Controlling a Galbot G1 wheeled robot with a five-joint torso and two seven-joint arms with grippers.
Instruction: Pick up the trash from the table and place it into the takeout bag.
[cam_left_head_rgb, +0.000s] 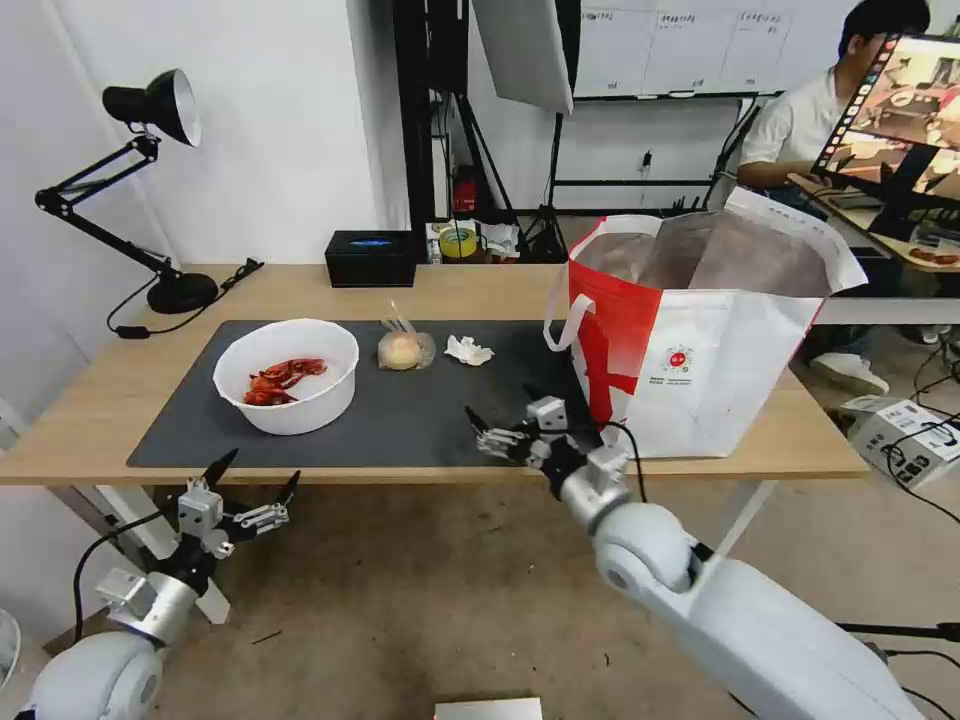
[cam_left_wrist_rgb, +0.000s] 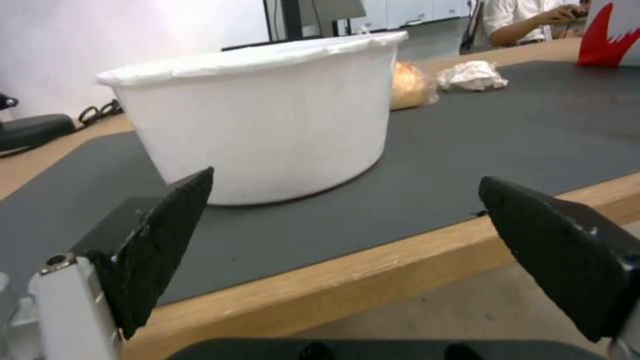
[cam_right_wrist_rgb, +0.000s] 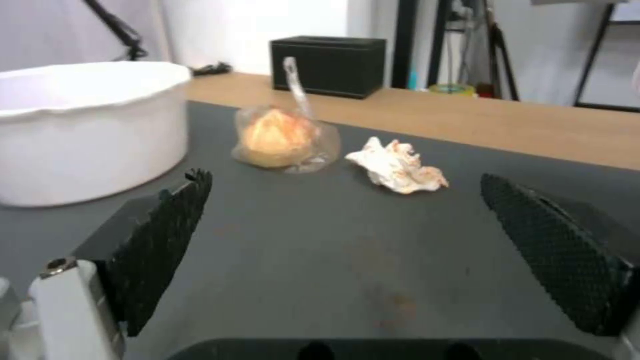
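On the table (cam_left_head_rgb: 95, 395), a dark mat (cam_left_head_rgb: 400, 425) carries the trash: a white bowl (cam_left_head_rgb: 287, 375) with red shells, a clear-bagged bun (cam_left_head_rgb: 403, 350) and a crumpled tissue (cam_left_head_rgb: 467, 350). The red-and-white takeout bag (cam_left_head_rgb: 700, 350) stands open at the table's right end. My right gripper (cam_left_head_rgb: 500, 415) hovers open over the mat's front right, just left of the bag, facing the bun (cam_right_wrist_rgb: 277, 137) and tissue (cam_right_wrist_rgb: 397, 167). My left gripper (cam_left_head_rgb: 262, 470) is open in front of the table's front edge, pointing at the bowl (cam_left_wrist_rgb: 267, 115).
A black box (cam_left_head_rgb: 370, 258) and a black desk lamp (cam_left_head_rgb: 150, 110) stand along the table's back edge. Behind the bag is another desk with a monitor (cam_left_head_rgb: 900, 110). A small carton (cam_left_head_rgb: 905, 430) and cables lie on the floor at right.
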